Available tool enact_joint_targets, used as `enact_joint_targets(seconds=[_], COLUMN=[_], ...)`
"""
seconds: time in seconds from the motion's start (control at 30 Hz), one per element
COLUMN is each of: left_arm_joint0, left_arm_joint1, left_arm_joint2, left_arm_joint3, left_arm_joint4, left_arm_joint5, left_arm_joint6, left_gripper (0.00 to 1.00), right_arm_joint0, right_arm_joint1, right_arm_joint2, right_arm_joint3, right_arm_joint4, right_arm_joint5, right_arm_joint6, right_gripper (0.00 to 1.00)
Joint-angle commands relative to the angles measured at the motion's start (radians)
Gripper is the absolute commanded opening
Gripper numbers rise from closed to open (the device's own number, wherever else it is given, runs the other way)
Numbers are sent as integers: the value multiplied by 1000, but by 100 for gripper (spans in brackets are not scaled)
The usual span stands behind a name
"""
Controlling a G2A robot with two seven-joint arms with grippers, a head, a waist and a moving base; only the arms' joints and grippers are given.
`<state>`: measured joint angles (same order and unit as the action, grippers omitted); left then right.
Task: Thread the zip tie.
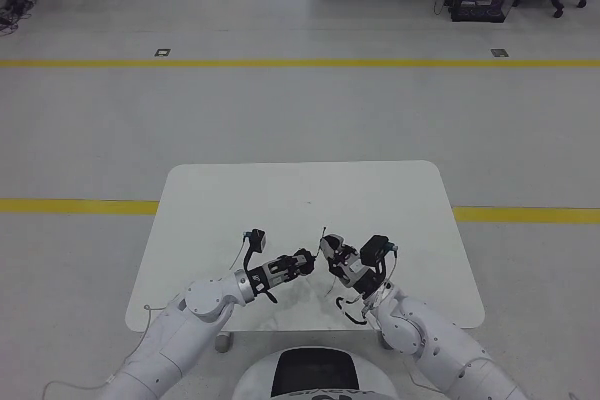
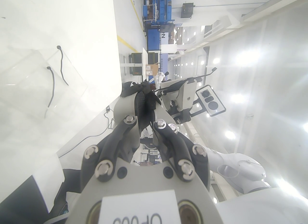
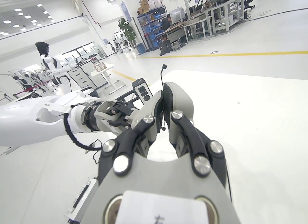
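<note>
My right gripper [image 3: 163, 88] is shut on a thin black zip tie [image 3: 162, 75]. The tie's square head sticks up past the fingertips and its tail hangs free between the fingers toward the palm. In the top view that gripper [image 1: 331, 250] hovers over the middle of the table, with the zip tie [image 1: 324, 233] pointing upward. My left gripper [image 2: 142, 90] has its fingers pressed together, tips right beside the tie's tail [image 2: 158, 88]; no grasp on it is visible. The two grippers are nearly touching, the left gripper [image 1: 302, 262] just left of the right one.
The white table [image 1: 300, 195] stretches away bare behind the grippers. A clear tray [image 2: 31, 78] on it holds two spare black zip ties [image 2: 51, 87]. Open floor with yellow lines surrounds the table.
</note>
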<state>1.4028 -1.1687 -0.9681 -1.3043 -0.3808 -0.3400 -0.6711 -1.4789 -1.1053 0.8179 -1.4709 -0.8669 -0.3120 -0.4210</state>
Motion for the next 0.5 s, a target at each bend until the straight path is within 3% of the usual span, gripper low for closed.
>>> enact_joint_targets(seconds=[0.0,0.47], left_arm_joint0=[0,0], left_arm_joint1=[0,0], left_arm_joint2=[0,0], left_arm_joint3=[0,0], left_arm_joint4=[0,0], left_arm_joint5=[0,0], left_arm_joint6=[0,0], left_gripper=[0,0], right_arm_joint0=[-2,-18], right_arm_joint1=[-2,-15], right_arm_joint2=[3,30], right_arm_joint3=[1,0], right_arm_joint4=[-3,-22], right_arm_joint5=[-1,-17], right_arm_joint6=[3,3], right_gripper=[0,0])
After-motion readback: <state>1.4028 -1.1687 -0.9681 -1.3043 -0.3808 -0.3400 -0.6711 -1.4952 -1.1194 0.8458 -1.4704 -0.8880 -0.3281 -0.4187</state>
